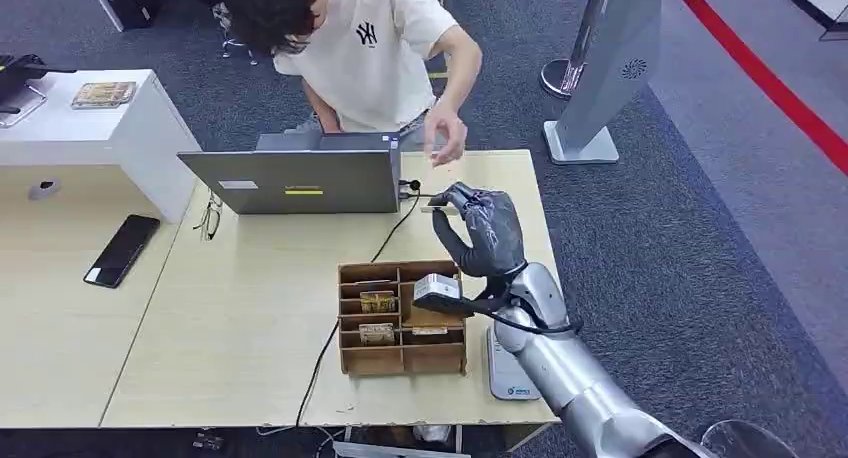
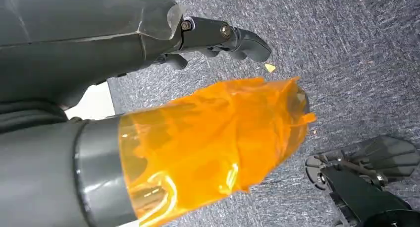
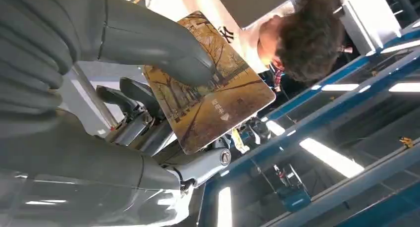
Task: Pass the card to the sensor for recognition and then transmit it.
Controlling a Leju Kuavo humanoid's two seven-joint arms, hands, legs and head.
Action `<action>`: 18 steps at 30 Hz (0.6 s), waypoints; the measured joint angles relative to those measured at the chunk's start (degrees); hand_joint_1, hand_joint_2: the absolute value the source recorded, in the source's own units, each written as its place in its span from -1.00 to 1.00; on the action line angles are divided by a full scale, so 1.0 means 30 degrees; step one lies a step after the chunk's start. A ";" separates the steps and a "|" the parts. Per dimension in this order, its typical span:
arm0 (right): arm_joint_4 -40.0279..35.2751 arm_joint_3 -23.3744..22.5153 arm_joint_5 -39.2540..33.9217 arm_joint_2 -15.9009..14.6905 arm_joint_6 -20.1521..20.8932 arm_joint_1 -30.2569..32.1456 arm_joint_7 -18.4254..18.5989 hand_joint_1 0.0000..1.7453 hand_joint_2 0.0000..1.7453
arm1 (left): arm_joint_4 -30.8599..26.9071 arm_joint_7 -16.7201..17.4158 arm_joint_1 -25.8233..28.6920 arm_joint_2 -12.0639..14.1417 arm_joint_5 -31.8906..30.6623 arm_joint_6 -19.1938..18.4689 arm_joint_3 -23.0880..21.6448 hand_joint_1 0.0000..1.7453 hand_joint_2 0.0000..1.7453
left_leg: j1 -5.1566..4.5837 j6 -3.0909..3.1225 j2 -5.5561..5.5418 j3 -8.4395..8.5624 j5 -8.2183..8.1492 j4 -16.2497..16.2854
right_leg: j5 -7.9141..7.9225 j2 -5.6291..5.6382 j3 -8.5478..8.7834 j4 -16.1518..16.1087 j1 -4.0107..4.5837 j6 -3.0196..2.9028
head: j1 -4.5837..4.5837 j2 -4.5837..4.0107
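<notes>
The card (image 3: 213,105), printed with an autumn avenue of yellow trees and a small line of white writing too small to read, was pinched between the thumb (image 3: 163,53) and darker fingers of the right hand (image 1: 482,233). In the head view that hand was raised above the worktop (image 1: 240,318), just beyond the wooden organizer (image 1: 400,323) and near the laptop's right corner. A person's hand (image 1: 445,138) hung at about 11 o'clock from the right hand, close but apart. The person (image 1: 370,48) wore a pale T-shirt bearing a dark "NY" logo.

The organizer held a few more cards in its left compartments, and the right wrist's small grey camera hung over its right side. A white flat unit (image 1: 508,368) with a blue mark lay at 4 o'clock from the organizer. The laptop (image 1: 300,178) carried a yellow sticker on its lid. A black phone (image 1: 122,249) lay at the far left.

The left hand (image 2: 213,38) hung over grey carpet with fingers open, grasping nothing, beside an orange film wrap (image 2: 213,142).
</notes>
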 joint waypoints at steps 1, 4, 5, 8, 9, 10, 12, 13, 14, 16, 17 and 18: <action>0.0022 -0.0022 0.0007 0.0015 0.0000 0.0000 0.0000 1.00 1.00 | 0.0000 0.0000 -0.0001 0.0000 0.0000 0.0000 0.0000 -1.00 -1.00 | 0.0000 0.0000 0.0000 0.0000 0.0000 0.0000 | 0.0000 0.0000 0.0000 0.0000 0.0000 0.0000 | 0.0000 0.0000; 0.0058 -0.0058 -0.0290 0.0051 0.0000 0.0001 -0.0022 1.00 1.00 | 0.0000 0.0036 0.0001 0.0007 0.0000 0.0000 0.0000 -1.00 -1.00 | 0.0000 0.0000 0.0001 0.0000 0.0000 0.0000 | 0.0000 0.0000 0.0000 0.0000 0.0000 0.0000 | 0.0000 0.0000; 0.0073 -0.0066 -0.0591 0.0051 0.0000 0.0000 -0.0022 1.00 1.00 | 0.0000 0.0058 0.0000 0.0015 0.0000 0.0000 0.0000 -1.00 -1.00 | 0.0000 0.0000 0.0001 0.0000 0.0000 0.0000 | 0.0000 0.0000 0.0001 0.0000 0.0000 0.0000 | 0.0000 0.0000; 0.0160 0.0008 -0.2634 0.0036 0.0000 0.0002 0.0424 1.00 1.00 | 0.0000 0.0058 0.0013 0.0036 0.0000 0.0044 0.0000 -1.00 -1.00 | -0.0001 0.0000 0.0001 0.0001 0.0000 0.0000 | 0.0000 0.0000 -0.0001 0.0000 -0.0001 0.0000 | 0.0000 0.0000; 0.0153 0.0073 -0.3413 -0.0028 0.0007 0.0001 0.0657 1.00 1.00 | 0.0000 0.0058 0.0025 0.0044 0.0022 0.0058 0.0007 -1.00 -1.00 | -0.0001 0.0000 0.0001 0.0000 0.0000 0.0000 | 0.0000 0.0000 0.0000 -0.0001 -0.0001 0.0000 | 0.0000 0.0000; 0.0153 0.0131 -0.4184 -0.0117 0.0073 0.0006 0.0948 1.00 1.00 | 0.0000 0.0058 0.0041 0.0051 0.0051 0.0073 0.0000 -1.00 -1.00 | -0.0002 0.0000 0.0001 0.0001 0.0000 0.0001 | 0.0000 0.0000 -0.0001 -0.0002 -0.0002 0.0000 | 0.0000 0.0000; 0.0124 0.0160 -0.5295 -0.0363 0.0334 0.0060 0.1420 1.00 1.00 | 0.0000 0.0058 0.0102 0.0044 0.0109 0.0117 0.0007 -1.00 -1.00 | -0.0002 0.0000 0.0000 0.0000 0.0000 0.0001 | 0.0000 -0.0001 -0.0002 -0.0003 -0.0002 0.0000 | 0.0000 0.0000; 0.0117 0.0160 -0.5618 -0.0503 0.0482 0.0108 0.1560 1.00 1.00 | 0.0000 0.0058 0.0140 0.0044 0.0116 0.0124 0.0000 -1.00 -1.00 | -0.0003 0.0000 0.0000 0.0000 -0.0001 0.0002 | 0.0000 0.0000 -0.0002 -0.0003 -0.0002 0.0000 | 0.0000 0.0000; 0.0074 0.0160 -0.5943 -0.0669 0.0640 0.0187 0.1697 1.00 1.00 | 0.0000 0.0058 0.0177 0.0036 0.0138 0.0139 0.0007 -1.00 -1.00 | -0.0003 0.0000 -0.0001 0.0000 -0.0002 0.0002 | 0.0000 0.0000 -0.0002 -0.0004 -0.0002 0.0000 | 0.0000 0.0000; -0.0066 0.0153 -0.6536 -0.0911 0.0977 0.0371 0.1997 1.00 1.00 | 0.0000 0.0044 0.0235 0.0036 0.0226 0.0168 0.0007 -1.00 -1.00 | -0.0004 0.0001 0.0000 0.0001 -0.0003 0.0003 | 0.0000 0.0002 -0.0005 -0.0005 -0.0003 0.0000 | -0.0007 0.0000; -0.0146 0.0138 -0.6748 -0.1057 0.1152 0.0465 0.2091 1.00 1.00 | 0.0000 0.0022 0.0273 0.0029 0.0263 0.0168 0.0007 -1.00 -1.00 | -0.0004 0.0001 0.0000 0.0000 -0.0003 0.0003 | 0.0000 0.0001 -0.0008 -0.0007 -0.0002 0.0000 | 0.0000 0.0000; -0.0241 0.0117 -0.6944 -0.1210 0.1276 0.0561 0.2245 1.00 1.00 | 0.0000 -0.0007 0.0310 0.0029 0.0306 0.0175 0.0007 -1.00 -1.00 | -0.0003 0.0001 0.0000 0.0000 -0.0003 0.0004 | -0.0001 0.0000 -0.0007 -0.0008 -0.0002 0.0001 | 0.0000 0.0000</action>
